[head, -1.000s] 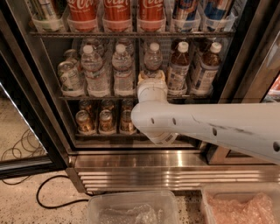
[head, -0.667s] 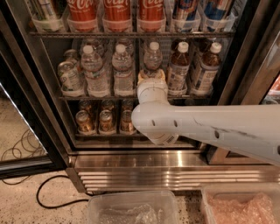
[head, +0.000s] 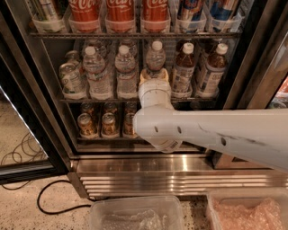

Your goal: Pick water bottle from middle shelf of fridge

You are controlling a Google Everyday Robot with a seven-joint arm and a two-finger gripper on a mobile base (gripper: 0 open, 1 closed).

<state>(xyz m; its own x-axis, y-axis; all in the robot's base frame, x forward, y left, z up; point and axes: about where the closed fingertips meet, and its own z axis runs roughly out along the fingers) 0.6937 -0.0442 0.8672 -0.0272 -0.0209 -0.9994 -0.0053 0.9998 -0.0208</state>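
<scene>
The fridge (head: 252,58) stands open. Its middle shelf (head: 81,100) holds several clear water bottles with white caps. One water bottle (head: 155,57) stands right behind the end of my white arm (head: 154,92), which reaches in from the right. My gripper (head: 154,75) is at the lower part of that bottle, and the wrist hides most of it. More water bottles (head: 95,71) stand to the left. Two brown-liquid bottles (head: 183,67) stand to the right.
Red cola cans and other cans fill the rack above and gold cans (head: 85,124) the rack below. The ribbed steel base panel (head: 180,177) is beneath. Two clear bins (head: 135,214) sit on the floor in front. A black cable (head: 49,204) lies at left, by the open door (head: 27,112).
</scene>
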